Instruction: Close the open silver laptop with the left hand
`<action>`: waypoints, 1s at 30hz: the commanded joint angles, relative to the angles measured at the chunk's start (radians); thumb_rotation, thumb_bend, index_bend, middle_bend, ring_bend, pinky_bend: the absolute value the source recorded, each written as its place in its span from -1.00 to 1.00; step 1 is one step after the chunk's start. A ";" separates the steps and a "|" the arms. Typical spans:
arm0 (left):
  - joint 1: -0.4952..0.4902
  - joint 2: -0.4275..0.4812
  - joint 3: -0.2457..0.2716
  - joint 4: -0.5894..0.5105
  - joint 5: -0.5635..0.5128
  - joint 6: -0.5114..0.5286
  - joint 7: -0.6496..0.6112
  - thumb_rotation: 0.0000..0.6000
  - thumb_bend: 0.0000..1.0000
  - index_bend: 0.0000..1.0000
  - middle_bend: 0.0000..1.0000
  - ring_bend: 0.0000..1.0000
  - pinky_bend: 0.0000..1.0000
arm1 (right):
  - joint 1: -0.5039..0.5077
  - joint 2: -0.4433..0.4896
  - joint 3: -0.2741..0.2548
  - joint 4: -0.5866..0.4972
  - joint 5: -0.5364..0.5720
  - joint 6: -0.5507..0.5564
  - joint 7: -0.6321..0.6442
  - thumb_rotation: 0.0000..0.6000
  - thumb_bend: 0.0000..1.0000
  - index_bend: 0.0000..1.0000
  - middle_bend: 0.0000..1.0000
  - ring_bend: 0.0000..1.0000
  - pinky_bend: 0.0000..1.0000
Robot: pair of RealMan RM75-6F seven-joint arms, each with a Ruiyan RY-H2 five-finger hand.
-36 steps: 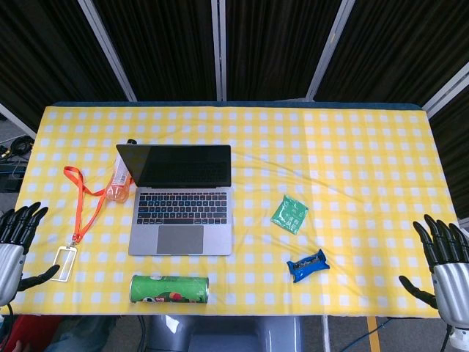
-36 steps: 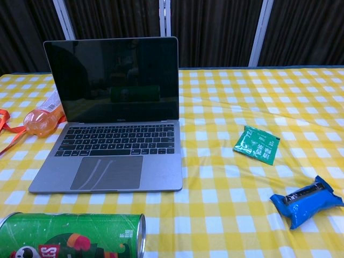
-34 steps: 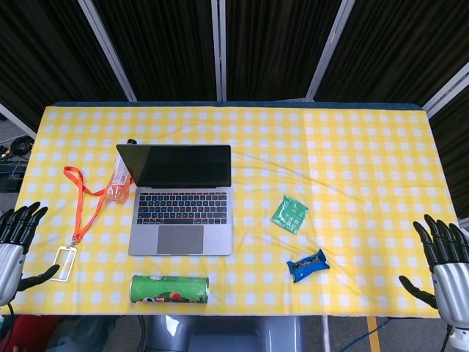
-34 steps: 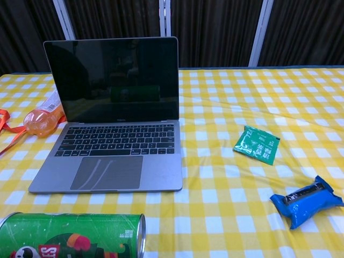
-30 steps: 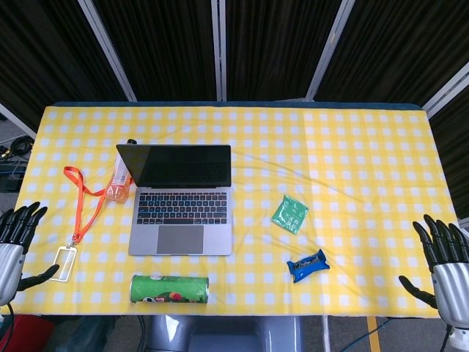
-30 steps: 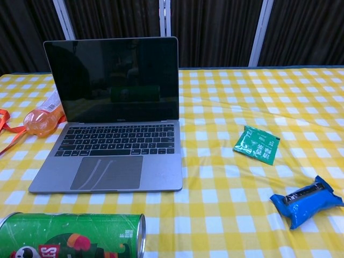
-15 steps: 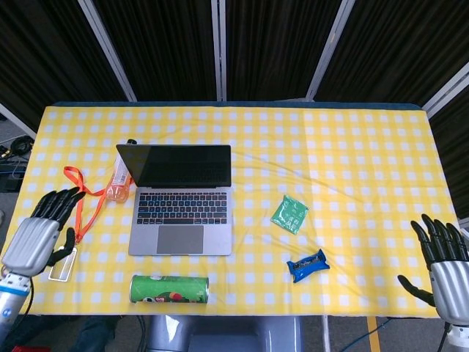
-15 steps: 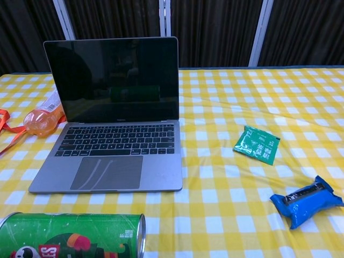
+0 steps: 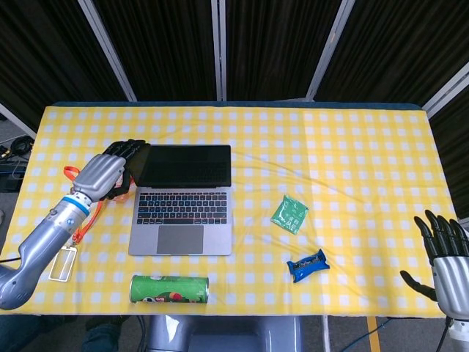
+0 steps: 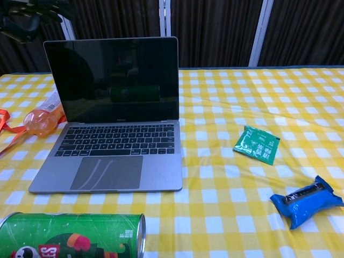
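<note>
Left hand: the silver-backed, dark-fingered left hand hangs over the table just beside the top left corner of the laptop's lid, palm down, fingers stretched toward the screen edge and a little apart, holding nothing. In the chest view only its dark fingers show, above and behind that corner of the lid; whether they touch the lid cannot be told.
Left arm: the grey forearm with a blue wrist band runs from the near left edge of the table up to the hand, crossing over the lanyard.
Right hand: the right hand sits off the near right corner of the table, fingers spread upward, thumb out, nothing in it.
Laptop: the open silver laptop with a dark screen stands left of centre on the yellow-and-white checked tablecloth, lid upright, keyboard and trackpad facing the robot.
Beside the laptop: an orange drink bottle lying on its side and an orange lanyard with a clear badge holder lie to its left.
Near edge: a green cylindrical snack can lies on its side in front of the laptop.
Right of laptop: a small green sachet and a blue snack wrapper lie apart from each other.
</note>
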 commanded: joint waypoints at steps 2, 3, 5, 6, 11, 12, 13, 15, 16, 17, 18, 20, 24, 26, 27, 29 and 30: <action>-0.116 -0.103 -0.007 0.170 -0.076 -0.104 -0.011 1.00 1.00 -0.98 -1.00 -1.00 -1.00 | 0.009 -0.007 0.011 0.007 0.023 -0.015 -0.004 1.00 -1.00 -0.89 -1.00 -1.00 -1.00; -0.127 -0.118 -0.002 0.192 -0.080 -0.107 -0.007 1.00 1.00 -0.92 -1.00 -1.00 -1.00 | 0.011 -0.008 0.012 0.008 0.028 -0.018 -0.006 1.00 -1.00 -0.89 -1.00 -1.00 -1.00; -0.137 -0.148 0.001 0.228 -0.075 -0.088 -0.003 0.96 1.00 -0.80 -0.97 -1.00 -1.00 | 0.014 -0.010 0.015 0.009 0.034 -0.023 -0.010 1.00 -1.00 -0.89 -1.00 -1.00 -1.00; -0.140 -0.169 0.002 0.247 -0.068 -0.072 -0.005 0.93 1.00 -0.74 -0.94 -0.99 -1.00 | 0.016 -0.012 0.016 0.010 0.038 -0.026 -0.013 1.00 -1.00 -0.89 -1.00 -1.00 -1.00; -0.159 -0.225 0.013 0.317 -0.050 -0.074 -0.031 0.89 1.00 -0.65 -0.63 -0.67 -0.75 | 0.021 -0.017 0.019 0.014 0.052 -0.036 -0.022 1.00 -1.00 -0.89 -1.00 -1.00 -1.00; -0.161 -0.229 0.014 0.322 -0.048 -0.077 -0.039 0.88 1.00 -0.61 -0.54 -0.58 -0.62 | 0.021 -0.017 0.019 0.015 0.055 -0.036 -0.022 1.00 -1.00 -0.89 -1.00 -1.00 -1.00; -0.163 -0.231 0.013 0.326 -0.045 -0.080 -0.048 0.88 1.00 -0.59 -0.49 -0.53 -0.54 | 0.020 -0.018 0.020 0.015 0.058 -0.036 -0.023 1.00 -1.00 -0.89 -1.00 -1.00 -1.00; -0.165 -0.233 0.014 0.330 -0.038 -0.081 -0.060 0.87 1.00 -0.54 -0.38 -0.44 -0.40 | 0.020 -0.017 0.023 0.016 0.064 -0.034 -0.022 1.00 -1.00 -0.89 -1.00 -1.00 -1.00; -0.166 -0.232 0.015 0.330 -0.034 -0.083 -0.065 0.87 1.00 -0.52 -0.36 -0.42 -0.38 | 0.020 -0.017 0.023 0.016 0.066 -0.033 -0.022 1.00 -1.00 -0.89 -1.00 -1.00 -1.00; -0.167 -0.227 0.018 0.327 -0.029 -0.086 -0.066 0.87 1.00 -0.51 -0.35 -0.40 -0.36 | 0.019 -0.017 0.024 0.017 0.068 -0.033 -0.021 1.00 -1.00 -0.89 -1.00 -1.00 -1.00; -0.168 -0.221 0.022 0.321 -0.023 -0.089 -0.065 0.88 1.00 -0.49 -0.34 -0.40 -0.36 | 0.019 -0.017 0.025 0.017 0.070 -0.033 -0.021 1.00 -1.00 -0.89 -1.00 -1.00 -1.00; -0.168 -0.207 0.031 0.305 -0.019 -0.091 -0.059 0.88 1.00 -0.47 -0.34 -0.38 -0.34 | 0.019 -0.017 0.025 0.019 0.074 -0.033 -0.020 1.00 -1.00 -0.89 -1.00 -1.00 -1.00; -0.166 -0.171 0.045 0.251 -0.032 -0.107 -0.060 0.88 1.00 -0.41 -0.34 -0.36 -0.32 | 0.020 -0.017 0.025 0.019 0.074 -0.033 -0.019 1.00 -1.00 -0.89 -1.00 -1.00 -1.00; -0.163 -0.158 0.052 0.227 -0.028 -0.094 -0.050 0.89 1.00 -0.39 -0.34 -0.36 -0.32 | 0.020 -0.017 0.024 0.018 0.070 -0.030 -0.020 1.00 -1.00 -0.89 -1.00 -1.00 -1.00; -0.161 -0.152 0.056 0.214 -0.026 -0.089 -0.047 0.90 1.00 -0.39 -0.34 -0.35 -0.32 | 0.019 -0.017 0.024 0.017 0.069 -0.029 -0.020 1.00 -1.00 -0.89 -1.00 -1.00 -1.00; -0.156 -0.134 0.065 0.181 -0.024 -0.086 -0.046 0.90 1.00 -0.39 -0.33 -0.32 -0.31 | 0.018 -0.016 0.023 0.015 0.066 -0.027 -0.021 1.00 -1.00 -0.89 -1.00 -1.00 -1.00; -0.154 -0.125 0.070 0.167 -0.021 -0.086 -0.045 0.90 1.00 -0.38 -0.32 -0.31 -0.31 | 0.018 -0.016 0.022 0.015 0.065 -0.025 -0.022 1.00 -1.00 -0.89 -1.00 -1.00 -1.00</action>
